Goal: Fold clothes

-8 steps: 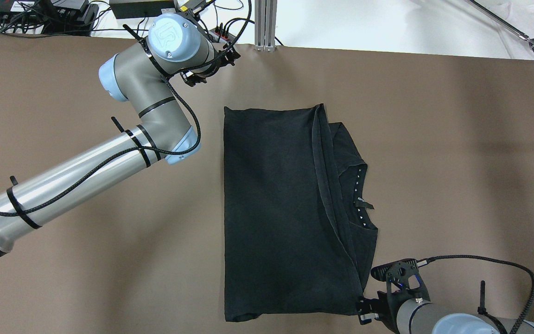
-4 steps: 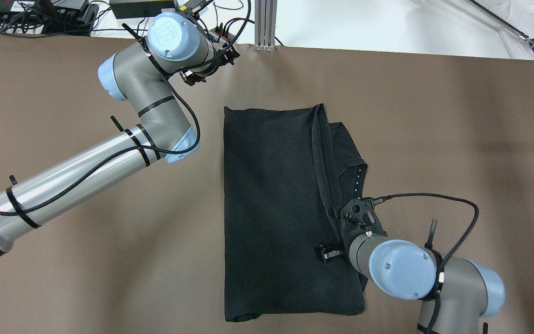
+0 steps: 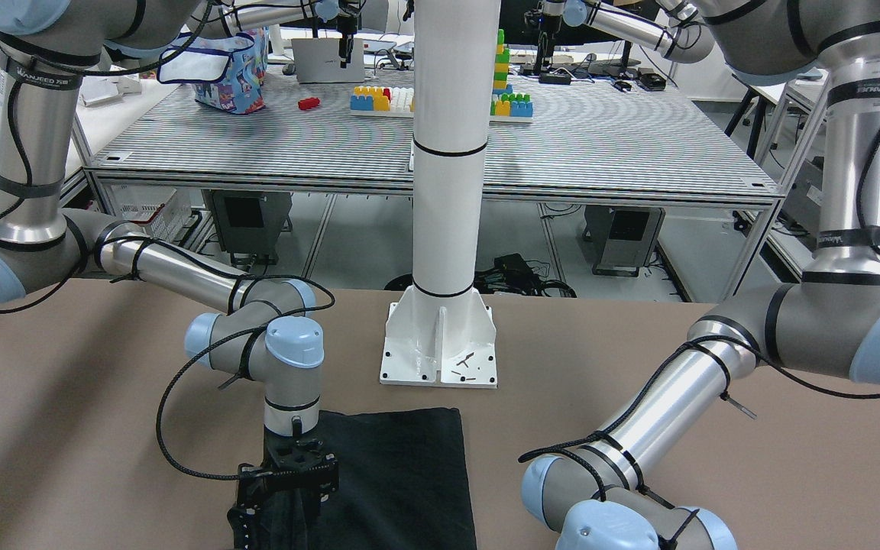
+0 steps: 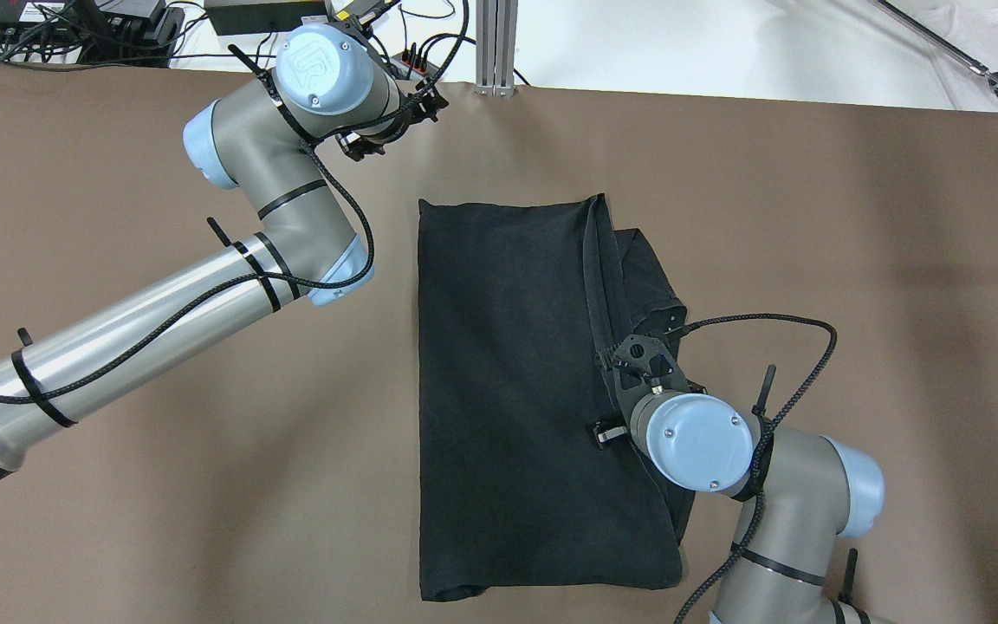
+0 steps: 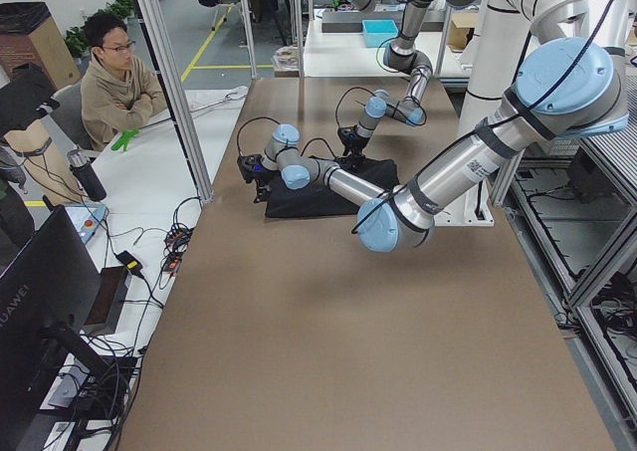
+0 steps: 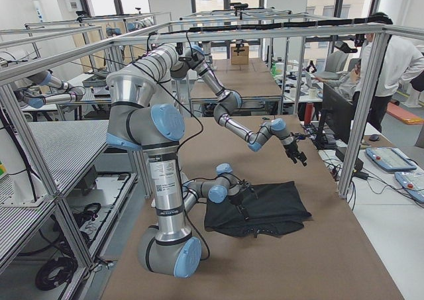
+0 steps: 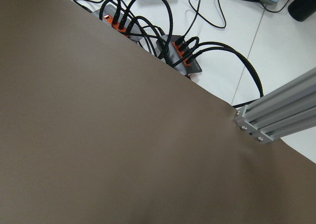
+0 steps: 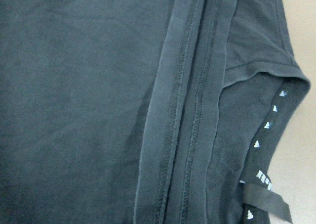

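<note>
Right gripper (image 4: 633, 373) has swung in over the clothes (image 4: 508, 390), folded mid-table (image 4: 161, 520), long axis running away from the robot, collar to its right (I can't tell either gripper's fingers).

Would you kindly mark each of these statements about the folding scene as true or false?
1. The right gripper is over the black garment. True.
2. The left gripper grips the garment's corner. False: it is over bare table, apart from the garment.
3. The garment lies fully spread out. False: it is folded into a rough rectangle.
4. A neck label shows in the right wrist view. True.
</note>
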